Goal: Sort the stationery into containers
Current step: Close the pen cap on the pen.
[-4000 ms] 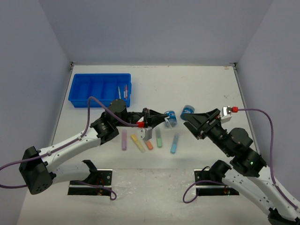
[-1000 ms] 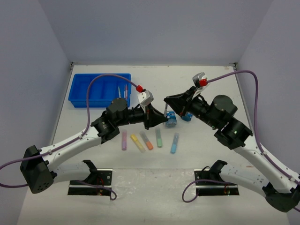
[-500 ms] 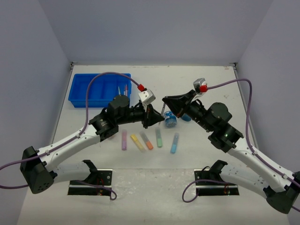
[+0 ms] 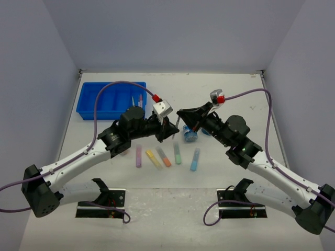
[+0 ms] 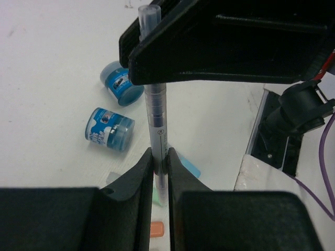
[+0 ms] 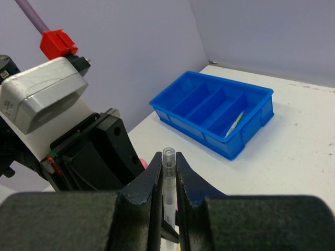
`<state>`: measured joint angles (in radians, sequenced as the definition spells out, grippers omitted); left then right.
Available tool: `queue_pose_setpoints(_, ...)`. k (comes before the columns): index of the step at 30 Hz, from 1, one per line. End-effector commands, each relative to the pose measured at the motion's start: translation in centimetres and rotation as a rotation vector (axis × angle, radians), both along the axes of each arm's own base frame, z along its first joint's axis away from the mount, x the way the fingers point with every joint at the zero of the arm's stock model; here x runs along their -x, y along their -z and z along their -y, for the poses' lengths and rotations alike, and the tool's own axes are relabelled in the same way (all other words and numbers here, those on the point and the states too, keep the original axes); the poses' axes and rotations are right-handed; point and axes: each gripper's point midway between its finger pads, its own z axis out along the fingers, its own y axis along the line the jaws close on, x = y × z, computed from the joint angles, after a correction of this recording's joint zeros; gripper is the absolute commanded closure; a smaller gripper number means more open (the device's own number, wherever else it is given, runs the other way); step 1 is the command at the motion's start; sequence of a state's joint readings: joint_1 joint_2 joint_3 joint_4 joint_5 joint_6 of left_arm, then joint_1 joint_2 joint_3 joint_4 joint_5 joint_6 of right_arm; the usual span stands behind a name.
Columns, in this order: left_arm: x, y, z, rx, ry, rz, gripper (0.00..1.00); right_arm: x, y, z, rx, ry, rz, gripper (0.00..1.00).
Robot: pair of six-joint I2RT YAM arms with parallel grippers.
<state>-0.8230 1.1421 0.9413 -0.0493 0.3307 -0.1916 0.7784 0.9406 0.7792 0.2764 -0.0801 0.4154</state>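
Note:
A thin clear pen (image 5: 156,104) stands upright above the table, and both grippers hold it. My left gripper (image 5: 159,151) is shut on its lower part. Higher up, near the cap, my right gripper (image 6: 168,157) is shut on the same pen (image 6: 168,172). From above, the two grippers (image 4: 170,130) (image 4: 180,114) meet tip to tip over the table's middle. The blue tray (image 4: 111,99) sits at the far left, with thin pens (image 4: 137,101) in its right compartment. Purple (image 4: 138,156), yellow (image 4: 153,159), orange (image 4: 164,158), green (image 4: 177,153) and blue (image 4: 194,159) markers lie in a row below the grippers.
Two small round blue tubs (image 4: 190,135) (image 4: 207,129) lie on their sides just right of the grippers, partly under the right arm. Walls close in the table at the left, back and right. Purple cables arc above both arms.
The right gripper has slid left to meet the left gripper at the pen. Four seconds ago the right arm was off to the right and the left gripper was a little higher than now.

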Motion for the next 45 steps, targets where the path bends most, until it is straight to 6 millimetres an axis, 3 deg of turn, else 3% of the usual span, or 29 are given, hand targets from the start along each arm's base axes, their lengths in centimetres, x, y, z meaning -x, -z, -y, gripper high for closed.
queue_pose_setpoints(1,0.0,-18.5,-2.5,0.384,-0.055,0.521,1.00,4.0,13.4,-0.5,0.308,-0.161,-0.362,1.00)
queue_pose_setpoints(5,0.7,-18.5,-2.5,0.388,-0.010,0.575,1.00,4.8,13.6,-1.0,0.348,-0.212,-0.427,1.00)
queue_pose_setpoints(12,1.3,-17.3,-1.6,0.384,0.056,0.564,1.00,4.0,12.8,-1.0,0.342,-0.174,-0.436,1.00)
queue_pose_setpoints(24,3.5,-12.2,-0.4,0.383,0.192,0.441,1.00,2.1,3.8,1.9,0.147,0.016,-0.266,1.00)
queue_pose_setpoints(28,4.0,-11.7,-0.1,0.396,0.230,0.430,1.00,2.3,2.2,2.0,0.113,0.011,-0.233,1.00)
queue_pose_setpoints(33,4.2,-10.8,0.6,0.386,0.270,0.392,1.00,2.1,1.7,2.3,0.092,0.031,-0.222,1.00)
queue_pose_setpoints(34,4.2,-10.7,0.7,0.382,0.273,0.389,0.98,2.0,1.6,2.4,0.091,0.038,-0.221,1.00)
queue_pose_setpoints(36,4.1,-10.2,0.8,0.367,0.280,0.375,0.85,1.9,1.5,2.7,0.087,0.055,-0.214,1.00)
queue_pose_setpoints(39,4.3,-9.8,0.9,0.357,0.295,0.370,0.72,1.8,1.2,3.1,0.080,0.074,-0.206,1.00)
queue_pose_setpoints(45,4.8,-8.8,1.0,0.337,0.329,0.356,0.66,1.7,1.1,3.2,0.080,0.081,-0.204,1.00)
